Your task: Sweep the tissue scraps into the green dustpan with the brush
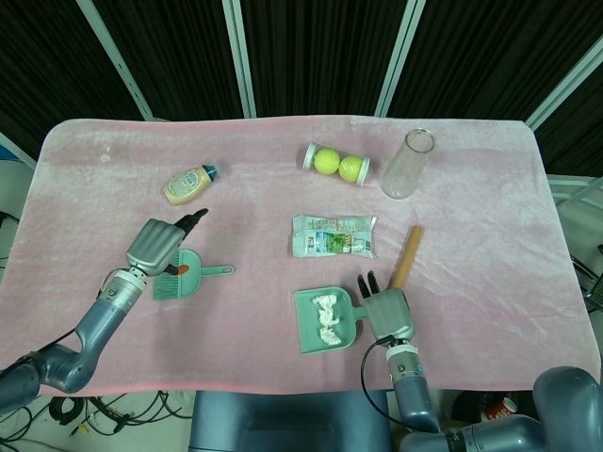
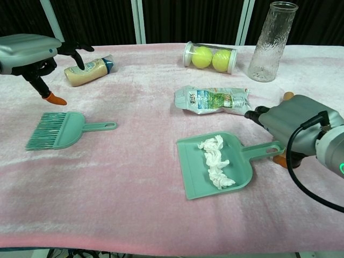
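Tissue scraps (image 2: 214, 160) lie in the green dustpan (image 2: 194, 174). The right hand (image 2: 293, 128) hovers over its handle, fingers apart; the left hand (image 2: 29, 49) hangs spread above the brush (image 2: 58, 130).

Both robot hands (image 2: 32, 51) (image 2: 293, 126) open, fingers spread

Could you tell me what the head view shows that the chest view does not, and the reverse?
Only the head view shows most of the wooden stick and both forearms. Only the chest view shows the left hand raised clear of the brush, and the right hand off the dustpan handle. Both show the tissue scraps in the dustpan, the bottle, ball tube, glass and packet.
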`<state>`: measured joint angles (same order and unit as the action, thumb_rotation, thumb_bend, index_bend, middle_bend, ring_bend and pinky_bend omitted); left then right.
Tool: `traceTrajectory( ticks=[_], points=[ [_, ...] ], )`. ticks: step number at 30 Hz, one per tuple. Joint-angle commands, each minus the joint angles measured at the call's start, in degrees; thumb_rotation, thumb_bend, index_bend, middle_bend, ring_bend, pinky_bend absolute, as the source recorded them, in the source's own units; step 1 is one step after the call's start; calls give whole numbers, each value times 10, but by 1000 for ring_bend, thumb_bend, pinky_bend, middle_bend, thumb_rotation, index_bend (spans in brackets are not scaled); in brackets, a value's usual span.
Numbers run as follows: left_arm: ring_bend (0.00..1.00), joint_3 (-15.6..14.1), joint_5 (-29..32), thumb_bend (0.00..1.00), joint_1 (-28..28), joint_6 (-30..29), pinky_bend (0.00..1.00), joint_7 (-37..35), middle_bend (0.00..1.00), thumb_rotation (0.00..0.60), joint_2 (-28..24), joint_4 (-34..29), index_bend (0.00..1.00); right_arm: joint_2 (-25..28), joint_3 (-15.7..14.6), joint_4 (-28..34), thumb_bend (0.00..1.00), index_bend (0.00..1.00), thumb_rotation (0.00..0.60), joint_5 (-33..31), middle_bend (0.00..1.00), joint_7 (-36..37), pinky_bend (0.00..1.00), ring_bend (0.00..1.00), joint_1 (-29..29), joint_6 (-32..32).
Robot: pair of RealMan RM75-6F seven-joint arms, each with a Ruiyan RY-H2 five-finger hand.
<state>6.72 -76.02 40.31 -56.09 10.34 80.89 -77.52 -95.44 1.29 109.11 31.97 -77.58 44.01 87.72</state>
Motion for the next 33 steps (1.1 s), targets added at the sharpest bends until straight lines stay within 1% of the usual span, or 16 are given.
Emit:
traceTrajectory(
  ticks=[1, 3, 5, 6, 8, 9, 10, 12, 13, 16, 18, 21, 24, 27, 30, 33],
  points=[
    [802, 1, -12, 0, -12, -29, 955, 1, 241, 600, -13, -25, 25, 24, -6, 24, 176, 46, 600, 15, 70, -4, 730, 566, -2, 14],
    [772, -1, -19, 0, -24, -52, 927, 4, 239, 600, -25, -49, 25, 50, -13, 42, 174, 37, 600, 30, 65, 2, 726, 562, -8, 24],
    [714, -7, -30, 0, -39, -77, 868, 9, 234, 600, -42, -76, 24, 79, -21, 61, 174, 26, 600, 46, 60, 17, 709, 547, -17, 30],
    [664, -12, -36, 0, -48, -91, 814, 13, 229, 600, -51, -89, 24, 97, -25, 71, 174, 16, 600, 55, 52, 28, 682, 516, -24, 35],
    [539, -24, -51, 0, -70, -121, 683, 18, 204, 600, -69, -117, 24, 135, -36, 91, 170, 3, 600, 73, 26, 59, 575, 408, -40, 38],
    [424, -31, -58, 0, -82, -136, 567, 18, 179, 600, -79, -132, 23, 154, -43, 102, 165, 0, 600, 84, 12, 79, 471, 303, -49, 36],
    [353, -36, -62, 0, -90, -145, 500, 17, 161, 600, -84, -141, 23, 166, -48, 108, 160, 0, 600, 92, 3, 93, 356, 187, -55, 34],
    [159, -57, -74, 0, -117, -168, 316, 8, 102, 600, -105, -172, 22, 204, -67, 123, 143, 0, 600, 128, 0, 146, 215, 33, -77, 24],
    [82, -70, -83, 0, -132, -179, 225, 2, 65, 600, -115, -184, 18, 222, -79, 127, 137, 0, 600, 153, 0, 181, 192, 11, -90, 17],
    [0, -109, -122, 0, -171, -217, 54, -13, 3, 600, -136, -197, 2, 264, -125, 113, 116, 0, 600, 258, 0, 280, 162, 0, -130, 8],
    [0, -133, -145, 0, -198, -242, 15, -25, 0, 600, -143, -195, 0, 280, -156, 86, 112, 0, 600, 332, 0, 339, 154, 0, -160, 16],
    [0, -160, -167, 0, -230, -269, 0, -33, 0, 600, -148, -179, 0, 287, -188, 39, 109, 0, 600, 416, 0, 414, 147, 0, -202, 38],
    [0, -168, -177, 0, -256, -298, 0, -40, 0, 600, -149, -160, 0, 284, -205, -18, 108, 0, 600, 480, 0, 476, 146, 0, -242, 69],
    [0, -160, -184, 0, -274, -331, 0, -57, 0, 600, -149, -134, 0, 277, -210, -85, 108, 0, 600, 529, 0, 529, 146, 0, -279, 103],
    [0, -151, -179, 0, -289, -351, 0, -83, 0, 600, -148, -109, 0, 268, -202, -137, 108, 0, 600, 545, 0, 571, 146, 0, -313, 130],
    [0, -145, -174, 0, -295, -355, 0, -102, 0, 600, -148, -105, 0, 265, -189, -151, 108, 0, 600, 541, 0, 602, 146, 0, -328, 133]
  ],
)
